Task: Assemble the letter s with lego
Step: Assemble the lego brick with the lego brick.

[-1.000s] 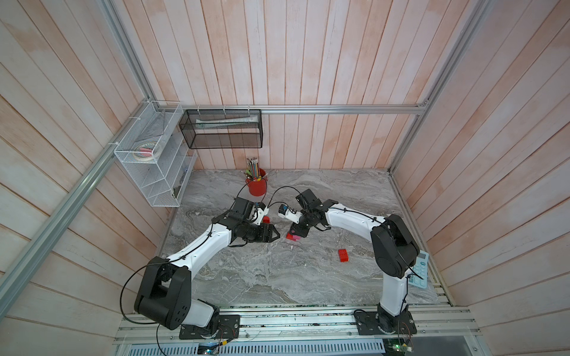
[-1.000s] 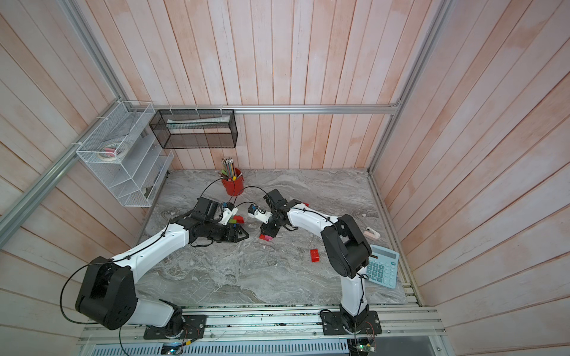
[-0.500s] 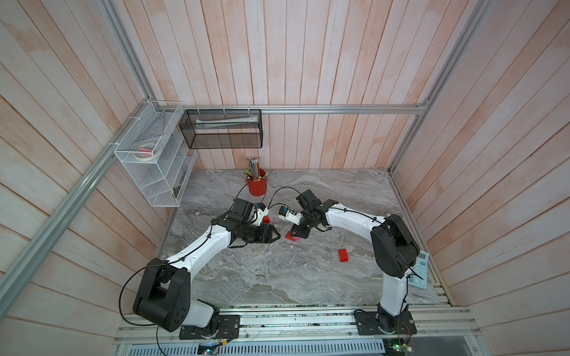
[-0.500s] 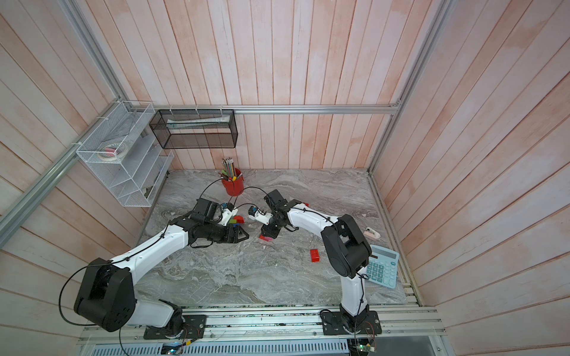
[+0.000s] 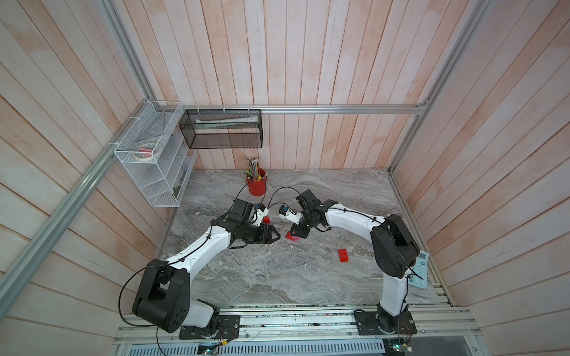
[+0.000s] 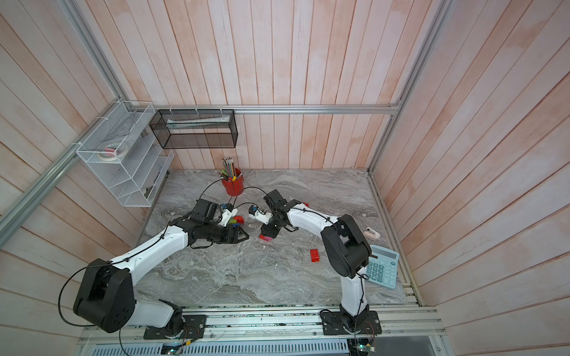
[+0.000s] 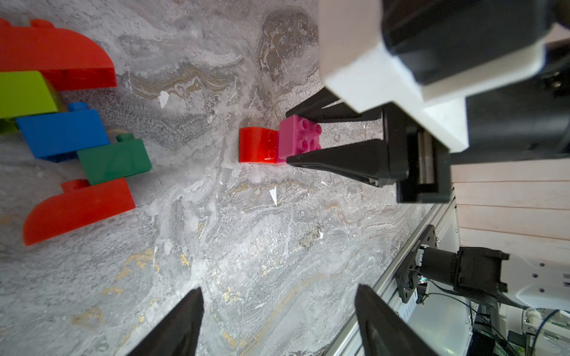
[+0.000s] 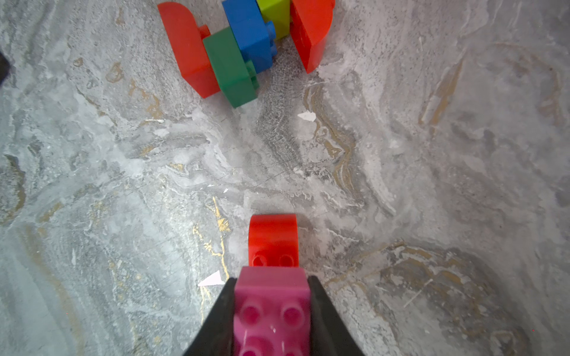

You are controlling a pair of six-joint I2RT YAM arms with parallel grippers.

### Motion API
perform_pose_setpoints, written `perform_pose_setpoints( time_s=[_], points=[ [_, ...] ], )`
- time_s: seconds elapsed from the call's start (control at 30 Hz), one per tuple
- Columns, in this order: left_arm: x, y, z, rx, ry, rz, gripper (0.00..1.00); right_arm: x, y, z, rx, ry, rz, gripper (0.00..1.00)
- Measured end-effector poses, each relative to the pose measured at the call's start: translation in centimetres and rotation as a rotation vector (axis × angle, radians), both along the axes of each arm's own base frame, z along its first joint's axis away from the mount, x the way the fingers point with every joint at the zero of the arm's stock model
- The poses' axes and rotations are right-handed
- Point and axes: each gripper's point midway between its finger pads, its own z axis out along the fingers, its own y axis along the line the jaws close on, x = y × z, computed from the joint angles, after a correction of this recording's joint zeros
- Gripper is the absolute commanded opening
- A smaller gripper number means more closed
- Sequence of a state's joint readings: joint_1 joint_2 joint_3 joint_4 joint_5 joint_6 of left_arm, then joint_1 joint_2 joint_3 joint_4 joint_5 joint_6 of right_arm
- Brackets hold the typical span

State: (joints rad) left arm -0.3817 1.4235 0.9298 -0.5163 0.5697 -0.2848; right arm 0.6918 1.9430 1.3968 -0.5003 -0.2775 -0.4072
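My right gripper [image 8: 271, 280] is shut on a pink lego brick [image 8: 271, 299], low over the marble table. The pink brick [image 7: 300, 138] butts against a small red curved brick [image 7: 257, 149] lying on the table; I cannot tell if they are joined. A joined row of red, lime, blue, dark green and red bricks [image 7: 63, 135] lies a short way off, also seen as the row [image 8: 243, 46]. My left gripper [image 7: 277, 288] is open and empty above bare marble, pointing at the pink brick. In both top views the left gripper [image 5: 276, 235] faces the right gripper [image 5: 295, 235].
A loose red brick [image 5: 343, 255] lies near the right arm's elbow. A red pencil cup [image 5: 256, 186] stands at the back. A blue calculator [image 6: 382, 266] and a small pink object [image 6: 371, 233] sit at the right edge. Wire racks [image 5: 154, 160] hang on the left wall.
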Motion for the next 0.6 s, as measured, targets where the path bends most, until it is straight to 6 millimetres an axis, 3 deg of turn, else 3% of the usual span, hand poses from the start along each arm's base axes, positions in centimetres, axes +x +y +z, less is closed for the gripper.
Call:
perform_pose_setpoints(
  time_s=[0.6],
  points=[
    [-0.28, 0.07, -0.39, 0.001, 0.009, -0.001, 0.81, 0.05, 0.47, -0.51, -0.019, -0.027, -0.006, 0.18]
  ],
)
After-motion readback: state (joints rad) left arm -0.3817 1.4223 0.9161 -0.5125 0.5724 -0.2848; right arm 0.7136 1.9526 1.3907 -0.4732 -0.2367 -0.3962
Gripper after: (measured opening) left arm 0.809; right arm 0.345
